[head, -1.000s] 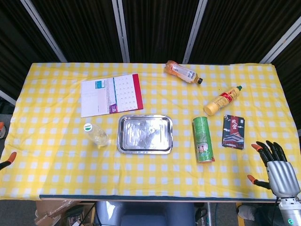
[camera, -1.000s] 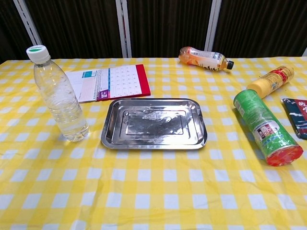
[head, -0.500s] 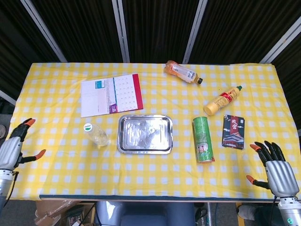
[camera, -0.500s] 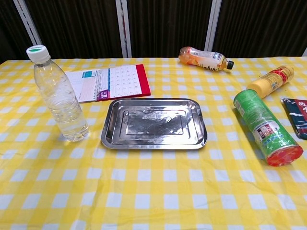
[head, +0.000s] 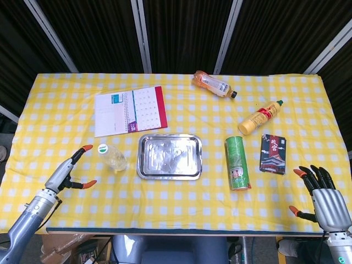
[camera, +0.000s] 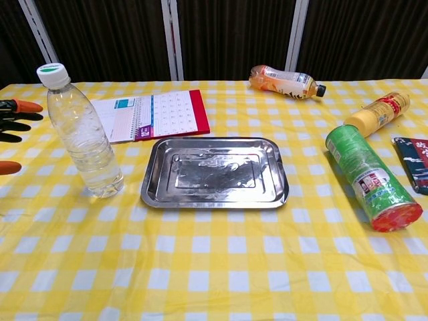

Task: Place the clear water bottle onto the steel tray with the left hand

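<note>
The clear water bottle (head: pixel 113 158) (camera: pixel 83 137) with a green-and-white cap stands upright on the yellow checked cloth, just left of the steel tray (head: pixel 169 157) (camera: pixel 214 172), which holds nothing. My left hand (head: pixel 70 171) (camera: pixel 15 127) is to the left of the bottle, fingers spread, thumb apart, a short gap from it and holding nothing. My right hand (head: pixel 324 198) hovers open at the table's near right corner, far from the bottle; the chest view does not show it.
A calendar (head: pixel 130 110) lies behind the bottle. An orange drink bottle (head: pixel 214 84) lies at the back. A yellow sauce bottle (head: pixel 259 117), a green tube can (head: pixel 237 163) and a dark card box (head: pixel 273 153) lie right of the tray.
My left hand has come in from the table's left edge toward the bottle and now shows in the chest view. The right hand has barely moved. Bottle and tray are unmoved.
</note>
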